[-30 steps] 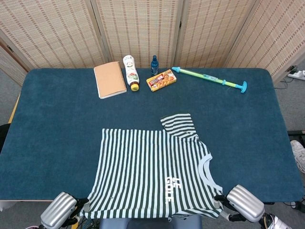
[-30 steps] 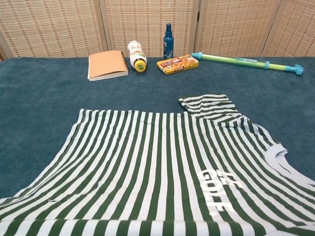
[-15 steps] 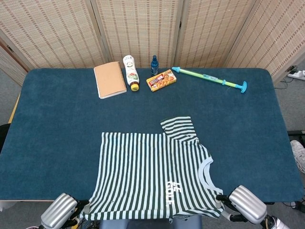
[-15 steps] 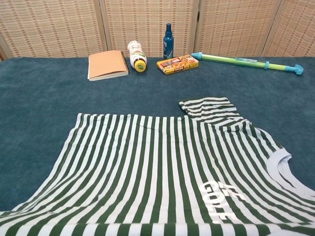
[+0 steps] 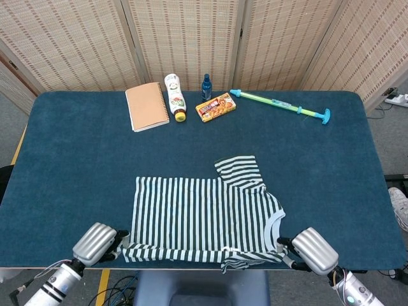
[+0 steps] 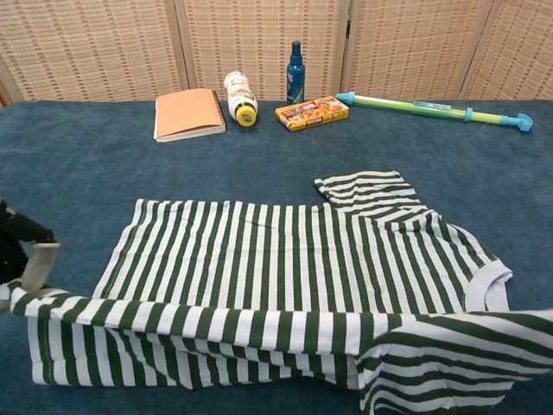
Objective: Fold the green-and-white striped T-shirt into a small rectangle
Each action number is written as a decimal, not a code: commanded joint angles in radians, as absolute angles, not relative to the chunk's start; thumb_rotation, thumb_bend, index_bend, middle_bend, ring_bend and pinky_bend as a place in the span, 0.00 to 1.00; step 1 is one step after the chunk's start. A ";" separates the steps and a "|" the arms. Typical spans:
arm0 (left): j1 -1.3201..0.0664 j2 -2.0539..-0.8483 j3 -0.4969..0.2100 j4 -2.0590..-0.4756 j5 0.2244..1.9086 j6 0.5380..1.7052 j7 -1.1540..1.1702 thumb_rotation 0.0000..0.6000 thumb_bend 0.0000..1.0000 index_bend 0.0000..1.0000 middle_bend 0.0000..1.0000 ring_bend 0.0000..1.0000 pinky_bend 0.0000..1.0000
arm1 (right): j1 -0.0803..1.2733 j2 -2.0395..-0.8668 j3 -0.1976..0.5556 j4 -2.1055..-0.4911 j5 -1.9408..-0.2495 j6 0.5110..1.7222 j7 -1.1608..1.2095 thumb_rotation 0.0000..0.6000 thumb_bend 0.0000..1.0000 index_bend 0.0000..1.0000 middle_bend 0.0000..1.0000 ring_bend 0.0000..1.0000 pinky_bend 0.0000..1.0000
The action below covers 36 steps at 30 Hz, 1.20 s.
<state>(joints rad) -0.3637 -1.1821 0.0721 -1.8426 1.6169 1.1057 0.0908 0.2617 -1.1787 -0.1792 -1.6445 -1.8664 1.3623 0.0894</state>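
Note:
The green-and-white striped T-shirt (image 5: 204,213) lies on the blue table (image 5: 76,172), collar to the right, one sleeve (image 5: 239,169) pointing to the far side. Its near edge is raised off the table and curls over as a striped band (image 6: 259,324). My left hand (image 5: 95,243) grips the hem corner at the near left; it shows at the left border of the chest view (image 6: 22,255). My right hand (image 5: 312,250) grips the near right corner by the collar. The chest view does not show the right hand.
Along the far edge lie a tan notebook (image 5: 147,106), a white bottle on its side (image 5: 174,97), a standing blue spray bottle (image 5: 206,87), an orange snack box (image 5: 215,106) and a long green-blue pump toy (image 5: 280,105). Wicker screens stand behind the table.
Both hands moved forward from the table's front edge and carried the shirt's overhanging near part. That edge now stands raised over the table, and the GOLF print is hidden.

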 commanded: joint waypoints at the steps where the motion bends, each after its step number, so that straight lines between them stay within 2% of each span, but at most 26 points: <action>1: -0.418 -1.226 0.019 -1.799 1.533 1.029 0.127 1.00 0.50 0.62 0.92 0.89 1.00 | 0.267 -1.231 -0.129 -1.626 -1.808 1.333 0.039 1.00 0.56 0.75 1.00 1.00 1.00; 7: -0.491 -1.283 -0.042 -1.721 1.397 0.923 0.143 1.00 0.50 0.62 0.92 0.89 1.00 | 0.286 -1.302 -0.058 -1.585 -1.741 1.308 -0.047 1.00 0.56 0.75 1.00 1.00 1.00; 17: -0.569 -1.343 -0.107 -1.596 1.234 0.842 0.158 1.00 0.50 0.61 0.92 0.89 1.00 | 0.332 -1.392 0.019 -1.497 -1.670 1.272 -0.103 1.00 0.57 0.75 1.00 1.00 1.00; 25: -0.603 -1.365 -0.118 -1.545 1.169 0.810 0.153 1.00 0.50 0.59 0.92 0.89 1.00 | 0.379 -1.450 0.046 -1.425 -1.652 1.236 -0.106 1.00 0.57 0.75 1.00 1.00 1.00; 36: -0.653 -1.398 -0.118 -1.476 1.148 0.811 0.222 1.00 0.49 0.58 0.92 0.89 1.00 | 0.424 -1.492 0.055 -1.348 -1.689 1.261 -0.108 1.00 0.57 0.75 1.00 1.00 1.00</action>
<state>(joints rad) -0.6516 -1.3964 -0.1183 -1.4776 1.1486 0.8114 0.2206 0.4214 -1.4898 0.0547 -1.3513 -1.6867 1.2587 -0.1072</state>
